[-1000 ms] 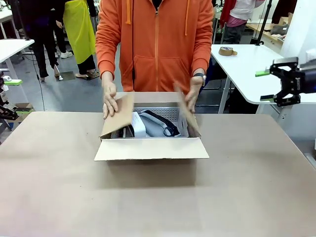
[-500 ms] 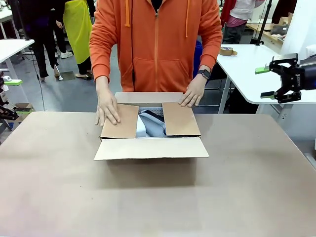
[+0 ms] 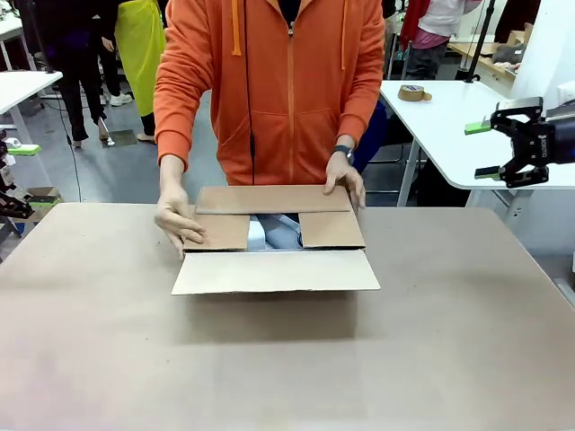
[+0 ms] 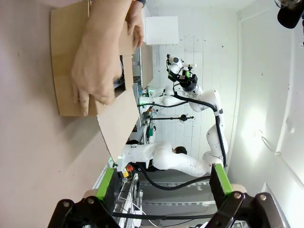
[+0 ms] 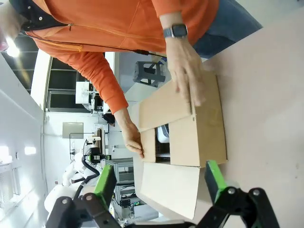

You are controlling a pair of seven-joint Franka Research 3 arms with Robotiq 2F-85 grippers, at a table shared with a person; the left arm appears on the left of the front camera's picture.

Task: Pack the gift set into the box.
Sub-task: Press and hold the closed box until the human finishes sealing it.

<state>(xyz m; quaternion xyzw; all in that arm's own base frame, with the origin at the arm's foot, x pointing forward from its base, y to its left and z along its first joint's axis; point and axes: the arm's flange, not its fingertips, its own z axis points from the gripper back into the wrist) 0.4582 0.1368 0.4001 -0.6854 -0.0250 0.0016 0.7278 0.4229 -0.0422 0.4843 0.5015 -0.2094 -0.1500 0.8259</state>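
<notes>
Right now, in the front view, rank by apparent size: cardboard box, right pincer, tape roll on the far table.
1. cardboard box
2. right pincer
3. tape roll, smallest as seen; it lies farther back, so its real size is unsure.

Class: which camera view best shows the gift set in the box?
The front view: the gift set shows pale through the gap between the box flaps. The right wrist view gives a sideways sliver; in the left wrist view, the person's hand covers the gap.
</notes>
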